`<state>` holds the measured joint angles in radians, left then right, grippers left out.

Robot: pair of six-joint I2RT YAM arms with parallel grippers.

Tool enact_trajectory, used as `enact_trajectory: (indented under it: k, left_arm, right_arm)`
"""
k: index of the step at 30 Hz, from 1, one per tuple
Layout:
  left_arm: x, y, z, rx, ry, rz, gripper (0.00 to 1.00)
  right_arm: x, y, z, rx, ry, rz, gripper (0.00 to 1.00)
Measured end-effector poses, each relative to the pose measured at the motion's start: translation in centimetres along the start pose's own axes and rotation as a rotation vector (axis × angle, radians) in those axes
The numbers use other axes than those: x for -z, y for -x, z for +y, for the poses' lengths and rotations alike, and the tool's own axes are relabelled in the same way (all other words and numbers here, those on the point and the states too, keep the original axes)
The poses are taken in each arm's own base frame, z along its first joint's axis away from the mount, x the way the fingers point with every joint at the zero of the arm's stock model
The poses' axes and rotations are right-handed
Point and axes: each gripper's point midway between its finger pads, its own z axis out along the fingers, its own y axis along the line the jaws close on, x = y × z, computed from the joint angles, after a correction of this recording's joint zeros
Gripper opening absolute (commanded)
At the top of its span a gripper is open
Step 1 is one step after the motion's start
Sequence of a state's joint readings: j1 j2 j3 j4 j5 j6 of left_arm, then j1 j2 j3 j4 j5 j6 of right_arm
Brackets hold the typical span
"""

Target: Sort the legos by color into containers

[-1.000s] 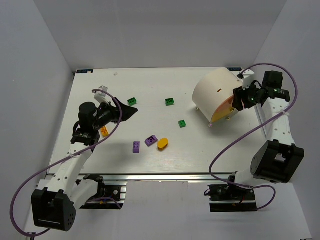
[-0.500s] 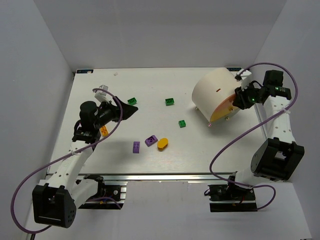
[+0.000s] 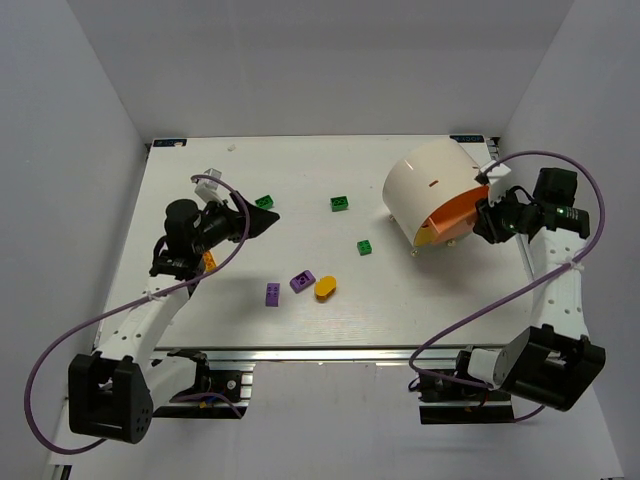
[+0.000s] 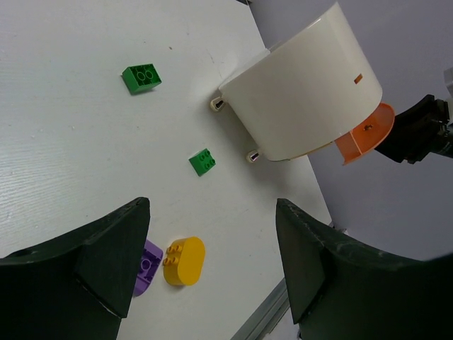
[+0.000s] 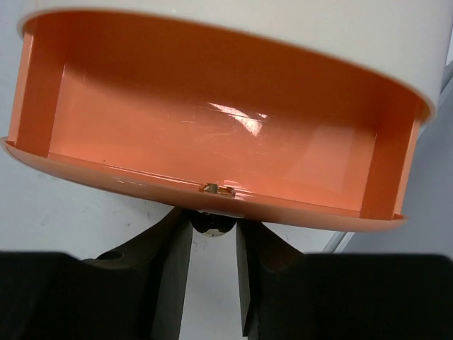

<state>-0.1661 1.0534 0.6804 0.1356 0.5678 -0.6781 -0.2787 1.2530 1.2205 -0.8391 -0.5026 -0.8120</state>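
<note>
From above, the cream tub (image 3: pixel 425 185) stood at the far right of the table (image 3: pixel 300 320). Its orange drawer (image 3: pixel 455 212) stuck out at the side, and the right gripper (image 3: pixel 487 216) was right at it. All the bricks I could see lay out on the table. One green brick (image 3: pixel 264 202) was just beside the left gripper (image 3: pixel 262 222). A second green brick (image 3: pixel 340 204) and a third green brick (image 3: pixel 365 247) were nearer the tub. A purple brick (image 3: pixel 303 282), another purple brick (image 3: pixel 272 294) and the yellow oval brick (image 3: pixel 325 288) lay close together near the front. An orange brick (image 3: pixel 208 262) was half hidden under the left arm.

From the left wrist, the left fingers (image 4: pixel 106 248) were spread wide apart with nothing between them. Below them lay the yellow oval brick and one purple brick. Two green ones lay farther off, toward the tub.

From the right wrist, the right fingers (image 5: pixel 170 269) were pinched tight on a little knob (image 5: pixel 212 222) under the drawer's front edge. The drawer looked bare inside, as far as this view showed.

So I think the sorting had not begun. The drawer was out and ready, but no brick was in it, and every brick was yet to be picked up. Only this one tub showed.
</note>
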Motion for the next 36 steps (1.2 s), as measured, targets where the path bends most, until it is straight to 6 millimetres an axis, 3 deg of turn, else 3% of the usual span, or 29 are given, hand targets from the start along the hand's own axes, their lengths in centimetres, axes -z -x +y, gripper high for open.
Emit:
enact_trajectory:
  k: [7, 9, 10, 11, 13, 14, 20, 23, 24, 27, 30, 34, 36]
  left_arm:
    - [-0.6, -0.5, 0.4, 0.007, -0.012, 0.024, 0.82]
    - [-0.8, -0.7, 0.6, 0.012, -0.013, 0.034, 0.83]
    - [-0.9, -0.8, 0.7, 0.015, -0.013, 0.039, 0.84]
    - [-0.9, -0.9, 0.8, 0.018, -0.013, 0.045, 0.85]
    - [-1.1, -1.2, 1.0, 0.024, -0.011, 0.056, 0.86]
    - [-1.2, -1.3, 1.2, 0.028, -0.009, 0.062, 0.86]
    - [-2.1, -1.9, 2.1, 0.044, 0.02, 0.11, 0.84]
    - [-2.8, -2.0, 2.3, 0.043, 0.032, 0.147, 0.71]
    - [-3.1, -2.2, 2.4, 0.041, 0.039, 0.167, 0.61]
    - [-4.4, -2.8, 2.6, 0.035, 0.06, 0.234, 0.54]
    - [-5.7, -4.1, 2.7, 0.026, 0.078, 0.317, 0.56]
    - [-6.8, -6.3, 3.1, 0.015, 0.113, 0.418, 0.67]
    - [-6.7, -7.4, 3.1, 0.009, 0.127, 0.457, 0.68]
  right_arm:
    - [1.2, -1.5, 0.8, -0.034, -0.029, 0.024, 0.08]
    - [1.4, -1.8, 0.8, -0.045, -0.031, 0.029, 0.36]
    - [1.4, -1.9, 0.8, -0.05, -0.034, 0.03, 0.45]
    - [1.4, -1.9, 0.8, -0.054, -0.034, 0.03, 0.61]
    - [1.5, -2.2, 1.2, -0.067, -0.017, 0.043, 0.75]
    - [1.5, -2.4, 1.5, -0.074, -0.001, 0.051, 0.89]
    - [2.7, -2.3, 3.9, -0.015, 0.122, 0.065, 0.86]
    - [3.6, -2.5, 5.1, 0.063, 0.168, 0.069, 0.84]
    - [3.9, -2.6, 5.5, 0.095, 0.174, 0.067, 0.84]
    - [4.9, -3.3, 7.2, 0.209, 0.181, 0.058, 0.81]
    - [5.4, -4.2, 8.6, 0.272, 0.206, 0.063, 0.8]
    - [4.8, -5.2, 9.2, 0.295, 0.249, 0.078, 0.75]
    - [4.5, -5.5, 9.2, 0.278, 0.267, 0.089, 0.65]
